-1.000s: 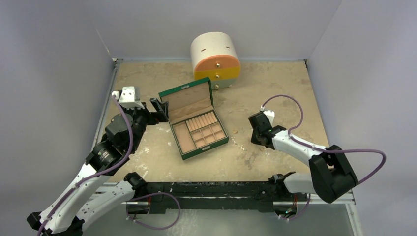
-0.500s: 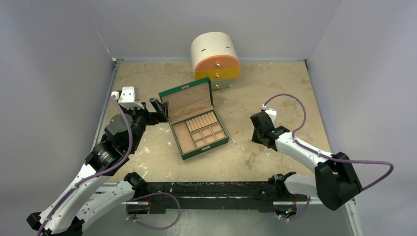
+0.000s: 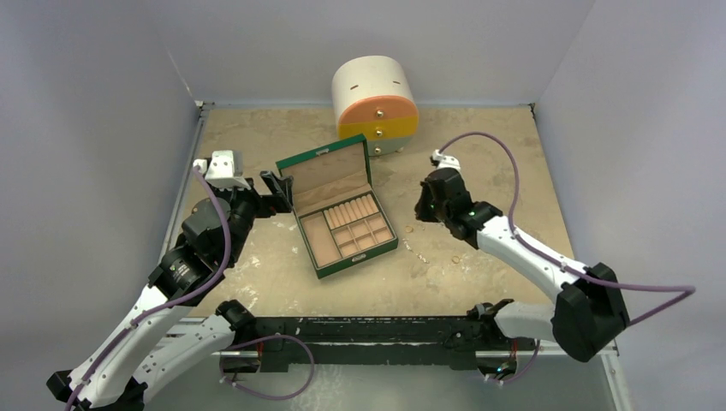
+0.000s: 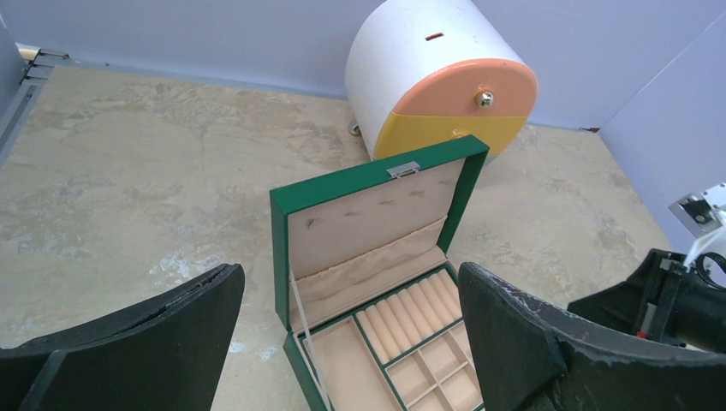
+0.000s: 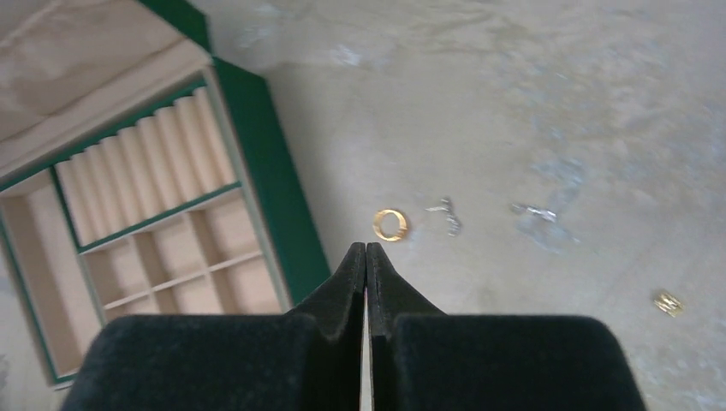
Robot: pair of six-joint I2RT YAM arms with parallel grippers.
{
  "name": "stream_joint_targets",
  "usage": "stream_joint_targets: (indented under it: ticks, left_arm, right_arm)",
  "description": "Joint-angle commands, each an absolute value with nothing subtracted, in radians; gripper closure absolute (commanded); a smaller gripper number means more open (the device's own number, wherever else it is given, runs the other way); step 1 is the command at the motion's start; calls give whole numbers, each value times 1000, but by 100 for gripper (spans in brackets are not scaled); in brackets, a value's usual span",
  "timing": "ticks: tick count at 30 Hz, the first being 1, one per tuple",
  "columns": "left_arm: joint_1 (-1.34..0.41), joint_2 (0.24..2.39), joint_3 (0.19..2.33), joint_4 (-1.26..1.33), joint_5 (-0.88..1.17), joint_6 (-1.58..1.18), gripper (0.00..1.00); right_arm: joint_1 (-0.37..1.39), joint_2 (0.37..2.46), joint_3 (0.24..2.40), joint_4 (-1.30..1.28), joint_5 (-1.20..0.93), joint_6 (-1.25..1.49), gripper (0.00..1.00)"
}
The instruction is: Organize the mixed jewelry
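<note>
Right arm [image 3: 522,253] is out over the worktop [image 3: 479,163]. The right jaws are clenched, tips pressed together with nothing between them. In the right wrist view a gold ring [image 5: 390,224] lies flat on the worktop just past the tips, at their 1 o'clock and clear of them. A silvery bit [image 5: 448,217] sits just beside the ring at its 3 o'clock, a second silvery bit [image 5: 535,211] lies further out the same way, and a small gold piece [image 5: 669,302] is well apart at 4 o'clock. In the top view the ring is at 3 o'clock of the green box [image 3: 347,227], near its wall but not touching. The box is open, its lid [image 4: 368,214] raised on the far side. Left arm [image 3: 184,257] holds the left jaws released and spread wide at the box's 10 o'clock, beside the lid edge, gripping nothing. A round drawer unit [image 3: 375,103] stands at 12 o'clock of the box, near the back wall.
</note>
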State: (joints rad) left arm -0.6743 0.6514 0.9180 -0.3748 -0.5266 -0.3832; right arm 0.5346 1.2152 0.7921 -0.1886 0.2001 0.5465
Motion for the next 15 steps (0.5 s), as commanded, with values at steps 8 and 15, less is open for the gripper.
stream_joint_targets:
  ticks: [8, 15]
  left_arm:
    - [-667, 646, 921, -332, -514, -396, 4]
    - [-667, 644, 922, -333, -514, -396, 4]
  right_arm:
    - [746, 1452, 1022, -105, 236, 486, 100]
    - [772, 1559, 1063, -75, 234, 492, 100]
